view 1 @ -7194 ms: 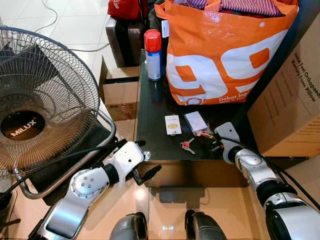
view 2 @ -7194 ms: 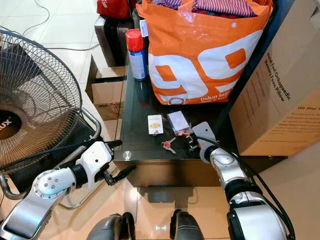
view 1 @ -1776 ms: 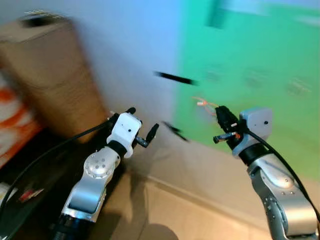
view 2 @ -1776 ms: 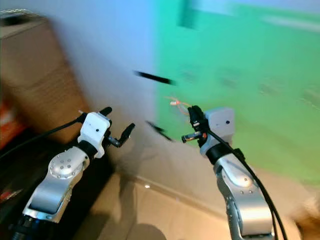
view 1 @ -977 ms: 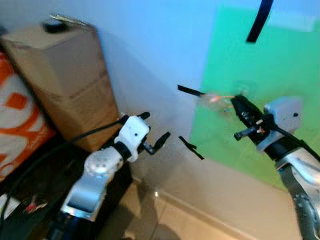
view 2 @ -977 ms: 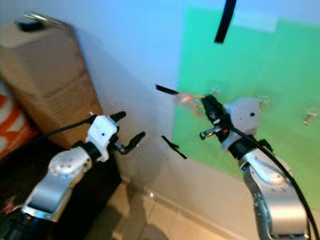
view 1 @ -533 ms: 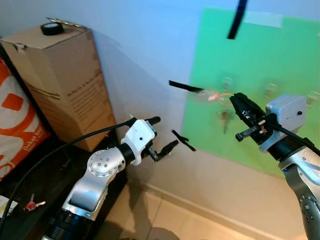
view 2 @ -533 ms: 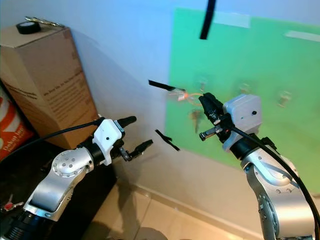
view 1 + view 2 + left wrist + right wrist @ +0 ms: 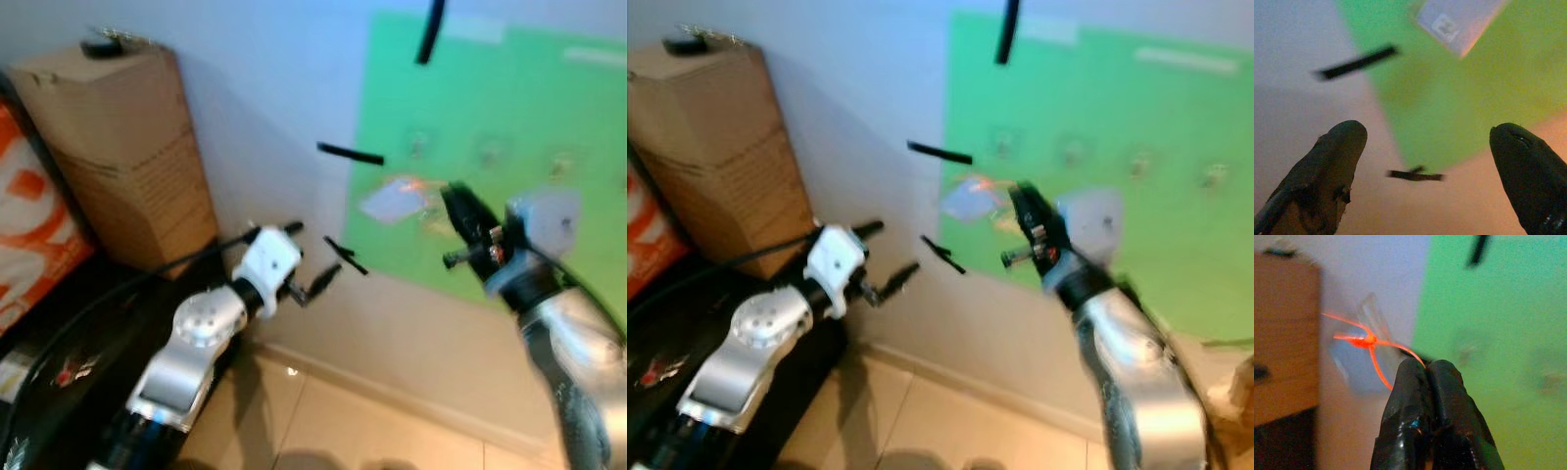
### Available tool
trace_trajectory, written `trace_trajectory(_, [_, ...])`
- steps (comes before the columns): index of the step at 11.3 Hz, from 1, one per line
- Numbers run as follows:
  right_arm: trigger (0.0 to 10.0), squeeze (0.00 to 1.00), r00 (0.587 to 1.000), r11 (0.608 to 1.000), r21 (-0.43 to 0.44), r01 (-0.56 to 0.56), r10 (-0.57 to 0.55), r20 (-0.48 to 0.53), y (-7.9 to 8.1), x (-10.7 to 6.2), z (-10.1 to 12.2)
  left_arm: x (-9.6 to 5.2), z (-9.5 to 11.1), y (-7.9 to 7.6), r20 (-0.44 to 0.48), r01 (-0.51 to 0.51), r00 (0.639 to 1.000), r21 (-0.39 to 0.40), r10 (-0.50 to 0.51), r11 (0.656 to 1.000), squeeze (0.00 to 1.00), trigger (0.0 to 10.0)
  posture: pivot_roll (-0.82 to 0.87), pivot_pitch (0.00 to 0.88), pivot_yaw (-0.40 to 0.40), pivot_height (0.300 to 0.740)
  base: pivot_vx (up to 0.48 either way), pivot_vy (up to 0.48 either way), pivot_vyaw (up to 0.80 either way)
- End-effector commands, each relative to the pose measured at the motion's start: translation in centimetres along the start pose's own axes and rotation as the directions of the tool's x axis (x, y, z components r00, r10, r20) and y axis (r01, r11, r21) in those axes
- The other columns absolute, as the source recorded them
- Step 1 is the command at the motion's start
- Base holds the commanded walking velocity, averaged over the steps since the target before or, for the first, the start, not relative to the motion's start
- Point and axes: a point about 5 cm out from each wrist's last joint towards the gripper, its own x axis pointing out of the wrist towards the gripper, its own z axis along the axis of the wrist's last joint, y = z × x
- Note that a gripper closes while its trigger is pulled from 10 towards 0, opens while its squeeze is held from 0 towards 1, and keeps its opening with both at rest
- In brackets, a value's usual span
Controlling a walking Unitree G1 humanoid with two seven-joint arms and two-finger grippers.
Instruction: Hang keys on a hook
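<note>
A lived-in home corner: tiled floor, tall cardboard box, orange shopping bag, green sheet on the wall

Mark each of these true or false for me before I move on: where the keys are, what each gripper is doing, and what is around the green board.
1. The right gripper is shut on the orange cord of the keys. True.
2. The keys already hang on a hook. False: the gripper holds them in front of the green board.
3. The left gripper is open and holds nothing. True.
4. The cardboard box stands to the robot's right of the board. False: it stands to the left.
</note>
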Motion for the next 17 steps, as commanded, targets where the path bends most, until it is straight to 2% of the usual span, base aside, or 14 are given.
trace_trajectory(1, [10.0,0.0,1.0,1.0,0.004,0.014,-0.014,-0.026,0.3,0.1,-0.8,-0.8,-1.4,0.5,-0.065,-0.071,0.995,-0.022,0.069,0.997,0.0,10.0,-0.17,0.0,0.026,0.74,0.0,0.0,0.0])
trace_trajectory(4, [10.0,0.0,0.991,0.999,0.016,0.035,-0.032,-0.132,1.2,-0.4,-3.3,-1.7,-1.9,1.0,-0.098,-0.179,0.979,-0.016,0.177,0.984,0.0,10.0,-0.16,0.0,0.022,0.74,0.0,0.0,0.0])
trace_trajectory(6, [10.0,0.0,0.983,0.998,0.013,0.062,-0.058,-0.174,1.2,-0.4,-4.2,-1.9,-1.9,1.0,-0.104,-0.2,0.975,-0.001,0.199,0.98,0.0,10.0,-0.15,0.0,0.018,0.74,0.0,0.0,0.0])
trace_trajectory(8, [10.0,0.0,0.985,0.999,0.018,0.05,-0.046,-0.164,1.3,-0.1,-4.0,-1.9,-1.7,1.2,-0.095,-0.222,0.97,0.015,0.222,0.975,0.0,10.0,-0.15,0.0,0.013,0.74,0.0,0.0,0.0])
trace_trajectory(11, [10.0,0.0,0.989,1.0,0.021,-0.003,0.006,-0.147,1.7,0.5,-3.7,-1.4,-1.2,1.6,-0.069,-0.228,0.972,-0.011,0.226,0.974,0.0,10.0,-0.15,0.0,0.018,0.74,0.081,0.0,-0.27])
trace_trajectory(14, [10.0,0.0,0.993,0.999,0.026,-0.028,0.031,-0.11,1.9,1.0,-3.1,-1.4,-1.0,1.6,-0.062,-0.22,0.974,-0.015,0.219,0.975,0.0,10.0,-0.14,0.0,0.02,0.74,0.399,0.0,0.0])
trace_trajectory(17, [10.0,0.0,0.99,0.999,0.028,-0.033,0.037,-0.135,2.0,0.8,-3.4,-1.5,-1.1,1.7,-0.067,-0.212,0.975,-0.014,0.211,0.977,0.0,10.0,-0.14,0.0,0.026,0.74,0.421,0.0,-0.27])
